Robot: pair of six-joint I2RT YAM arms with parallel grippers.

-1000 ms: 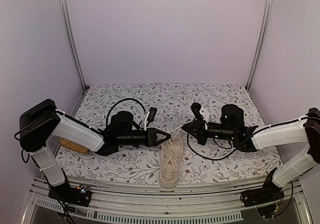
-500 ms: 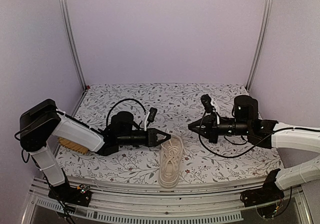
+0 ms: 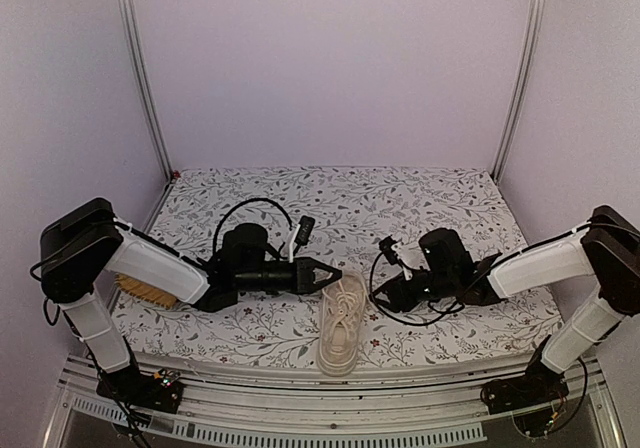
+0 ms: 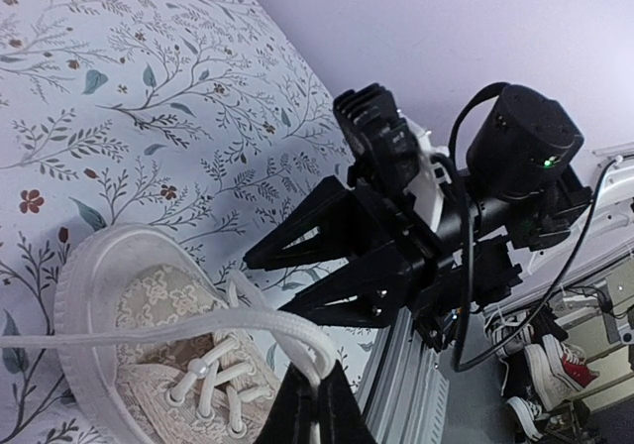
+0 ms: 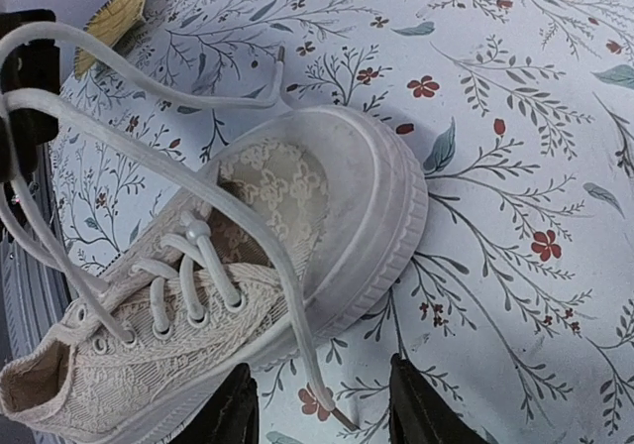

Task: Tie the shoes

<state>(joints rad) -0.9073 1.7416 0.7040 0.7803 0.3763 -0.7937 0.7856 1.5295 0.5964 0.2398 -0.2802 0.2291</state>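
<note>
The cream sneaker (image 3: 341, 326) lies on the floral cloth near the front edge, its toe pointing toward the back. My left gripper (image 3: 336, 274) sits just above the toe's left side and is shut on a loop of the pale lace (image 4: 198, 330); its tips show in the left wrist view (image 4: 317, 396). My right gripper (image 3: 385, 291) is low by the shoe's right side, open and empty. In the right wrist view (image 5: 325, 414) the loose lace end (image 5: 342, 419) lies on the cloth between its fingers (image 5: 233, 409), beside the shoe (image 5: 327, 206).
A flat yellow woven mat (image 3: 142, 290) lies at the left, partly under the left arm, and shows in the right wrist view (image 5: 114, 13). Black cables loop over the cloth behind both grippers. The metal rail (image 3: 300, 408) runs along the near edge.
My right gripper pulled away to the right from the lace at the toe, then came back lower beside the shoe's right side. The left gripper stayed put, holding the lace.
</note>
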